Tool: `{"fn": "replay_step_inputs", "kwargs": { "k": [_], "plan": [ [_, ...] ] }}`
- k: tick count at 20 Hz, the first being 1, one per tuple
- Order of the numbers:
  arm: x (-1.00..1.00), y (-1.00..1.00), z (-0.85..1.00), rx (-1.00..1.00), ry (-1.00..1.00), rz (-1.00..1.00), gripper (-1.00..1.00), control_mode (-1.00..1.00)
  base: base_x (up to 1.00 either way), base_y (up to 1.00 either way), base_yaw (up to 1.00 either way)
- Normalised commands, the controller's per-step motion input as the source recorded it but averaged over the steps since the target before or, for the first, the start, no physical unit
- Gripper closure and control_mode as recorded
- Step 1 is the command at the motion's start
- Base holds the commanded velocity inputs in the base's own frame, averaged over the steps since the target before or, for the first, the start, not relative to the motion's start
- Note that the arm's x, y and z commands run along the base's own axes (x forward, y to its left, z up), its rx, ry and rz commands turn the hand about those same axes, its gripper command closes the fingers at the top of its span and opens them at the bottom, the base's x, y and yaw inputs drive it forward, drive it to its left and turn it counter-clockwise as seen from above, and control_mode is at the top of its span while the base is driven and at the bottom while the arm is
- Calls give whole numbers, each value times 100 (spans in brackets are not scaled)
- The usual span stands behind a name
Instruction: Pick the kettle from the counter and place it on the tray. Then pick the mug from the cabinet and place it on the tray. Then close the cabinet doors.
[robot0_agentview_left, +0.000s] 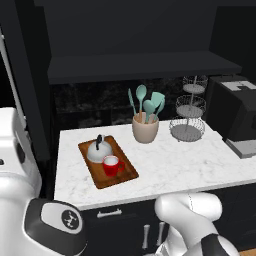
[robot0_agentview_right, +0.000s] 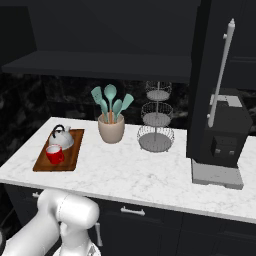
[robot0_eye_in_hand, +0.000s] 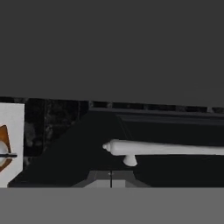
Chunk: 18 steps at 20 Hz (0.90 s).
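The silver-grey kettle (robot0_agentview_left: 98, 150) (robot0_agentview_right: 61, 136) and the red mug (robot0_agentview_left: 112, 165) (robot0_agentview_right: 54, 154) both stand on the brown wooden tray (robot0_agentview_left: 125, 172) (robot0_agentview_right: 72, 156) at the left of the marble counter (robot0_agentview_left: 175, 160) (robot0_agentview_right: 140, 170). Above, the black cabinet (robot0_agentview_left: 140, 65) (robot0_agentview_right: 100, 62) is open, its shelf bare. One door (robot0_agentview_right: 202, 75) swings out at the right with its silver bar handle (robot0_agentview_right: 222, 70); the other door (robot0_agentview_left: 25, 75) stands at the left. In the hand view my gripper (robot0_eye_in_hand: 110, 178) is shut and holds nothing, just short of a silver bar handle (robot0_eye_in_hand: 166, 148) that runs across the picture.
A beige utensil crock (robot0_agentview_left: 145, 129) (robot0_agentview_right: 111, 131) with teal tools stands mid-counter. Right of it is a tiered wire basket (robot0_agentview_left: 187, 125) (robot0_agentview_right: 156, 135), then a black coffee machine (robot0_agentview_left: 235, 115) (robot0_agentview_right: 222, 145). Lower drawers with silver pulls run beneath the counter.
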Motion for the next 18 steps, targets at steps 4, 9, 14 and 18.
{"fn": "replay_step_inputs", "kwargs": {
  "k": [4,9,14,18],
  "plan": [
    [43,17,-11,-2,0,0,100,-100,0,0,0],
    [31,18,-18,-4,0,0,100,-100,0,0,0],
    [7,18,-18,-3,0,0,100,-100,0,0,0],
    [10,19,-20,-1,0,0,100,-100,0,0,0]
  ]
}}
